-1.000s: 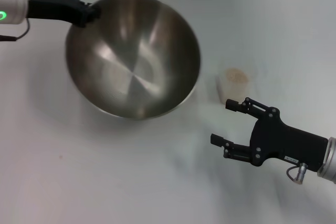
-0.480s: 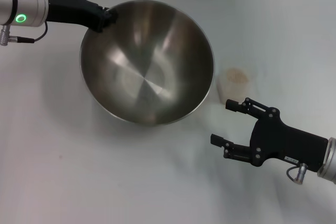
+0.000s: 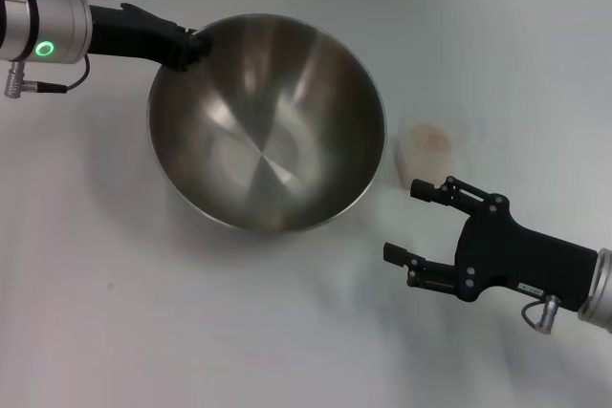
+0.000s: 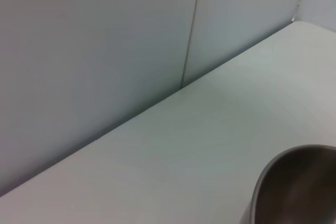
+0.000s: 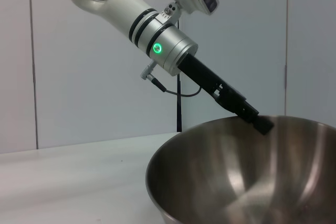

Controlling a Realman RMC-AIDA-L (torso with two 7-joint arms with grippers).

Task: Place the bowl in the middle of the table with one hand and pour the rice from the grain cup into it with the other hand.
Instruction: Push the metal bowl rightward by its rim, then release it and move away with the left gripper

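White and smooth, the table (image 3: pixel 191 332) runs back to a pale panelled wall (image 4: pixel 105 51), and most of its middle is taken up by the bowl (image 3: pixel 266 121), a wide stainless-steel bowl seen from the head view with its brushed inside turned up and toward the camera. It sits tilted, not level, because the left gripper (image 3: pixel 191 46) has it by the far-left rim, fingers clamped on the thin edge; from the right wrist view the dark fingers can be seen meeting the rim at its top, with the left arm reaching down to it from above. Whether the base of the bowl touches the tabletop cannot be told, so the placing looks, as a judgement, close to done but not released. The bowl holds nothing: only reflections show on its steel. Just to the right of it, apart from its rim, stands the grain cup (image 3: pixel 427 155), upright, with the rice (image 3: pixel 432 139) showing as a pale tan patch at its mouth. The right gripper (image 3: pixel 413 222) waits near the cup on its near side, fingers spread wide and holding nothing, pointed past the cup toward the bowl, likely placed so it can take the cup once the bowl is set down.
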